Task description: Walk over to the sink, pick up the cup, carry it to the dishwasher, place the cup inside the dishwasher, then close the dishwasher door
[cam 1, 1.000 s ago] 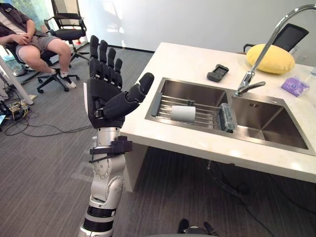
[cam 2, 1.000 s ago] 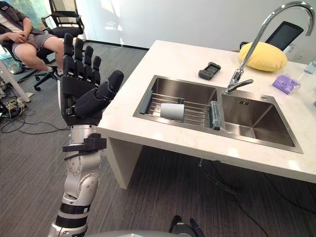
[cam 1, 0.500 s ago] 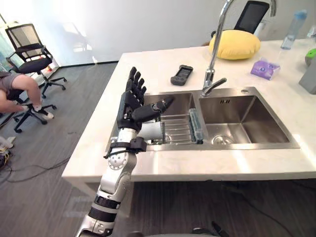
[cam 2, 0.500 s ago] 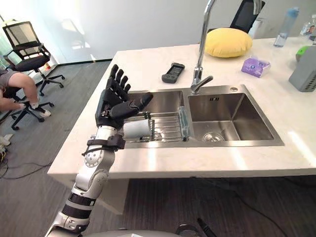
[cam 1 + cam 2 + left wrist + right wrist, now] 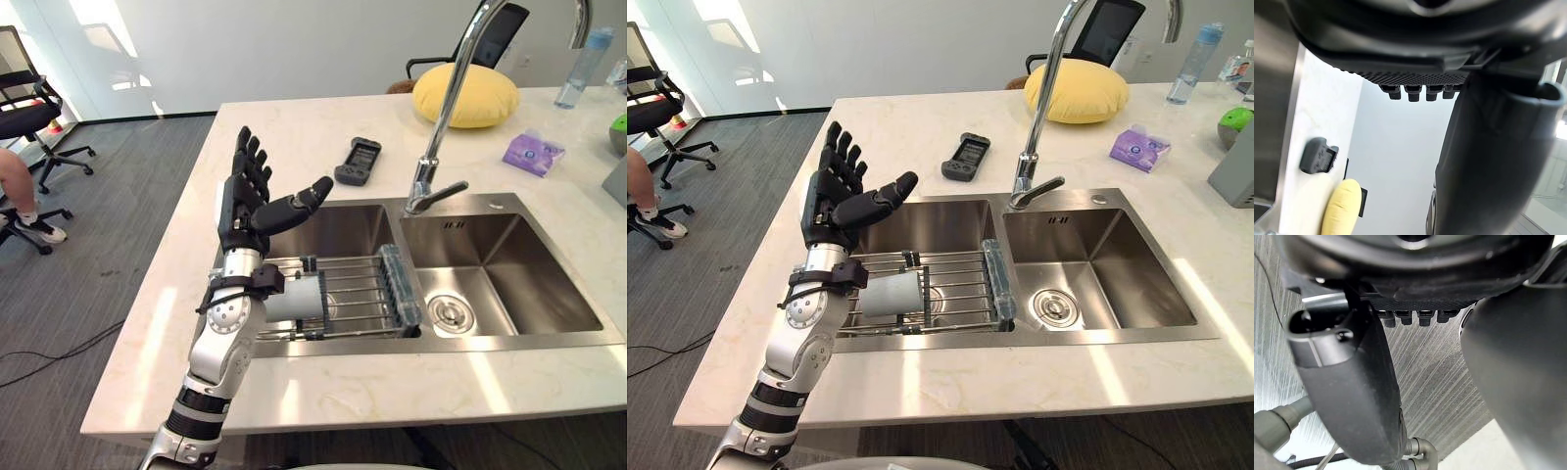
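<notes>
I'm holding my left hand [image 5: 245, 208] up over the sink [image 5: 529, 279], fingers [image 5: 251, 164] straight and spread, thumb out, gripping nothing. The white cup [image 5: 300, 297] is lying on its side on the wire rack [image 5: 358, 292], below my fingers, just beside my wrist, untouched. A black remote [image 5: 359, 161] is sitting on the worktop [image 5: 181, 328] beyond my fingers. My right hand [image 5: 1415, 264] is hanging over grey floor [image 5: 1440, 372], fingers relaxed, empty.
</notes>
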Controlling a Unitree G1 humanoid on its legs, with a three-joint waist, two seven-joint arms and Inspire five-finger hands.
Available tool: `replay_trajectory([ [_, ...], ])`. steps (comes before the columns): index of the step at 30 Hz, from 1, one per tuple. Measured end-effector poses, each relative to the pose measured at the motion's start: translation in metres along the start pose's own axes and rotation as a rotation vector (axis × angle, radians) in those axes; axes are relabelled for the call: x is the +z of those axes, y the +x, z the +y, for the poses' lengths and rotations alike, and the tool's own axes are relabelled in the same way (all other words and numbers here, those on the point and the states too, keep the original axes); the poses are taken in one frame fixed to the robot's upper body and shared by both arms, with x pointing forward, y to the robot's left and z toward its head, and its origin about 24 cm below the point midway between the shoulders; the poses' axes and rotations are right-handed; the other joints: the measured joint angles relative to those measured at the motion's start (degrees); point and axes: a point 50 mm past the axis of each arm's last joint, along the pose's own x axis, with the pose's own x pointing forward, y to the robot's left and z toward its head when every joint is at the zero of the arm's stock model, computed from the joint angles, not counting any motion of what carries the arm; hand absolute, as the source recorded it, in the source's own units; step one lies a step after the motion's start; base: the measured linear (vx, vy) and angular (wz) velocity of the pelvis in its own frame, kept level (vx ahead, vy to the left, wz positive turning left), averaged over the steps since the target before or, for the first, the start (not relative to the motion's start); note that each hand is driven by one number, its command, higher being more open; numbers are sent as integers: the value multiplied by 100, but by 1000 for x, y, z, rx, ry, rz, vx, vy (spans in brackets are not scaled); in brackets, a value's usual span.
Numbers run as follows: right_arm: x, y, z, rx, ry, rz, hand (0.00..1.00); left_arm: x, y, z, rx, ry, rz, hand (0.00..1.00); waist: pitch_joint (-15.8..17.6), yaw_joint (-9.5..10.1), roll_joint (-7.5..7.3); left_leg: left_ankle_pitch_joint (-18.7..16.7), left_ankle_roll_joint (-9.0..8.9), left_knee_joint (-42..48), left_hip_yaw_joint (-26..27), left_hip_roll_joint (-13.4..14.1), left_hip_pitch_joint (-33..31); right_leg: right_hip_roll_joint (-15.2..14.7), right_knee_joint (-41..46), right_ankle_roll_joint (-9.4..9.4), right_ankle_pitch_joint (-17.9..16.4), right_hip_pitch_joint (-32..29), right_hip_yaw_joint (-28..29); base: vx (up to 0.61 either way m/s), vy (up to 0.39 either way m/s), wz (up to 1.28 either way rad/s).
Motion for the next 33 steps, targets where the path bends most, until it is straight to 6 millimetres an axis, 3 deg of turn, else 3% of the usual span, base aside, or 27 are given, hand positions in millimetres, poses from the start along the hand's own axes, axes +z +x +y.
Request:
replay_trajectory([
  [4,-3,-1,-4,-17,15,17,100,-7,-4,4,-4,26,29,100,-20,14,-32,1,3,-94,-101,-27,57,-14,109,63,37,-4,-69,63,25,14],
  [7,-4,-1,-7,-31,-13,35,100,-13,-10,5,-69,68,50,100,-26,11,8,-3,4,-176,-212,37,185,-39,1108,78,29,-392,-210,25,54,15],
  [9,-2,-1,-8,-35,-27,39,100,-16,-14,0,-166,134,53,100,16,-2,-39,-41,57,-212,-363,-30,359,-295,2332,98,40,-832,-374,22,73,30],
  [10,-1,-1,-9,-40,-29,39,100,-17,-15,0,-188,148,54,100,25,-5,-31,-65,90,-222,-382,-53,422,-374,2554,130,62,-880,-428,39,51,23],
  [12,1,-1,-10,-54,-34,33,100,-16,-17,-2,-280,230,48,100,59,14,88,-194,102,-183,-422,-63,510,-701,2905,104,-237,-1032,-627,30,57,10],
  [14,8,0,-9,-54,-41,15,100,-13,-18,0,-343,294,26,100,61,-3,93,-263,93,-136,-481,-19,441,-897,2628,175,-255,-1228,-554,20,9,14],
  [15,8,-1,-10,-56,-42,20,100,-11,-18,1,-381,320,15,100,48,-12,69,-282,33,-87,-539,4,398,-912,2148,284,-65,-1233,-472,37,-48,23],
  [17,3,-2,-12,-63,-38,41,100,-6,-18,5,-421,348,-10,100,-29,7,-73,-319,-36,13,-597,-20,365,-955,1317,402,691,-1194,-440,115,-153,20],
  [19,4,-3,-19,-93,-33,65,100,3,-20,5,-475,352,-41,100,-79,73,17,-321,-87,103,-611,107,247,-740,423,460,695,-774,-646,144,-231,2],
  [22,8,-1,-19,-95,27,55,100,19,-22,1,-586,369,-86,100,-70,97,32,-330,-195,104,-613,229,159,-547,-193,575,775,-559,-710,75,-172,-11],
  [27,15,-3,-25,-111,66,33,100,28,-29,-6,-783,423,-92,100,-83,97,55,-356,-261,96,-620,306,164,-429,-461,539,838,-453,-731,27,-60,-2],
  [33,12,-3,-28,-112,91,43,100,30,-30,4,-883,489,-2,100,-84,141,67,-303,-205,-4,-614,199,87,-464,-739,594,1032,-434,-731,-5,2,0],
])
